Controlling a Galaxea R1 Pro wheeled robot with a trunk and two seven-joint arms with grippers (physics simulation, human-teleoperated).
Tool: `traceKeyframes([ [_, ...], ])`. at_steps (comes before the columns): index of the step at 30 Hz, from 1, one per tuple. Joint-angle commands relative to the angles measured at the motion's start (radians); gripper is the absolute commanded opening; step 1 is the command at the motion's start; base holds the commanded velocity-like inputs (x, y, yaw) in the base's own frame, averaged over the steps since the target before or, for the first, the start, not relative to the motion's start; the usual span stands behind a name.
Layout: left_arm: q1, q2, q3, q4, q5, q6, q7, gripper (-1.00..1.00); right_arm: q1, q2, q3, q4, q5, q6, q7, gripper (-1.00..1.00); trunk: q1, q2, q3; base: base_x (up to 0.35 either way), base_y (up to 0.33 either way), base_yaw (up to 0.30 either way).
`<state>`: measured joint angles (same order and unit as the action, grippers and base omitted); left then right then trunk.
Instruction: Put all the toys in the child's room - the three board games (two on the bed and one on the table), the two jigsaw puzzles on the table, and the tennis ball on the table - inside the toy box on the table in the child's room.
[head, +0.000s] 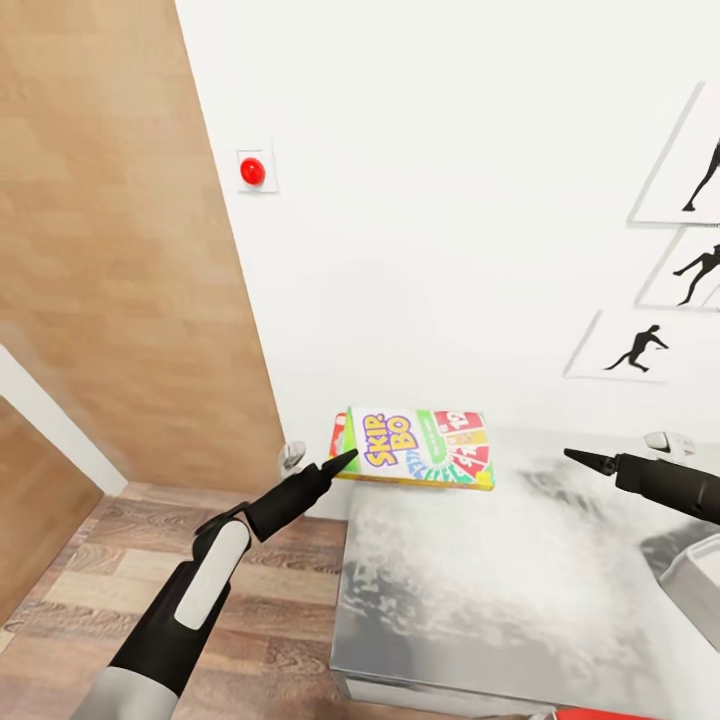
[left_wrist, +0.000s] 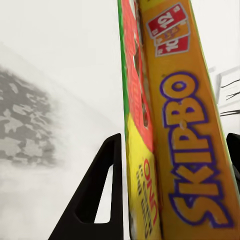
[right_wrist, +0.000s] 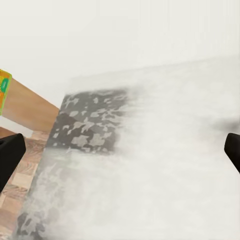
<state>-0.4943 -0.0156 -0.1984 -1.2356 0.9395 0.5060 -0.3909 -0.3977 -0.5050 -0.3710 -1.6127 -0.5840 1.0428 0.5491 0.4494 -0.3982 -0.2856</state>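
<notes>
A slim yellow-red-green "SKIP-BO" board game (head: 420, 447) lies level over the far left corner of the grey table (head: 480, 590). Whether it touches the top I cannot tell. My left gripper (head: 340, 462) is shut on its left edge. In the left wrist view the board game (left_wrist: 190, 150) fills the gap between the black fingers (left_wrist: 102, 185). My right gripper (head: 580, 458) hovers above the table's right side. In the right wrist view the right gripper (right_wrist: 121, 150) is open over bare tabletop. A corner of the pale grey toy box (head: 697, 585) shows at the right edge.
The white wall (head: 450, 200) stands right behind the table, with a red button (head: 252, 171) and black silhouette pictures (head: 640, 350). A brown door (head: 120, 250) is at the left, above the wood-plank floor (head: 100, 590) that runs along the table's left edge.
</notes>
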Motion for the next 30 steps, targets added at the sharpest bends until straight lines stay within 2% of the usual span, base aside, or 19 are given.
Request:
traceKeyframes([
  [1, 0.0, -0.002, 0.001, -0.001, 0.009, 0.007, 0.003, -1.0, -0.001, 0.0, -0.002, 0.0, 0.007, 0.004, 0.01, 1.0, 0.001, -0.002, 0.0, 0.0, 0.0, 0.0],
  [15, 0.0, -0.02, 0.0, -0.002, 0.014, 0.002, -0.002, -1.0, 0.0, 0.0, 0.005, 0.0, 0.006, 0.004, 0.015, 1.0, 0.001, -0.002, 0.022, 0.0, 0.0, 0.0],
  [23, 0.001, -0.023, -0.001, -0.001, 0.008, -0.001, -0.028, -1.0, 0.003, 0.0, 0.011, 0.0, -0.001, 0.004, 0.018, 1.0, 0.001, -0.002, 0.035, 0.0, 0.0, 0.0],
  [27, 0.001, -0.022, -0.001, 0.003, 0.004, -0.002, -0.04, -1.0, 0.004, -0.001, 0.013, 0.0, -0.003, 0.004, 0.037, 1.0, 0.001, -0.002, 0.039, 0.0, 0.0, 0.0],
  [30, 0.002, -0.021, -0.001, 0.007, 0.003, -0.002, -0.046, -1.0, 0.005, -0.001, 0.015, 0.0, -0.003, 0.004, 0.093, 1.0, 0.001, -0.002, 0.043, 0.0, 0.0, 0.0],
])
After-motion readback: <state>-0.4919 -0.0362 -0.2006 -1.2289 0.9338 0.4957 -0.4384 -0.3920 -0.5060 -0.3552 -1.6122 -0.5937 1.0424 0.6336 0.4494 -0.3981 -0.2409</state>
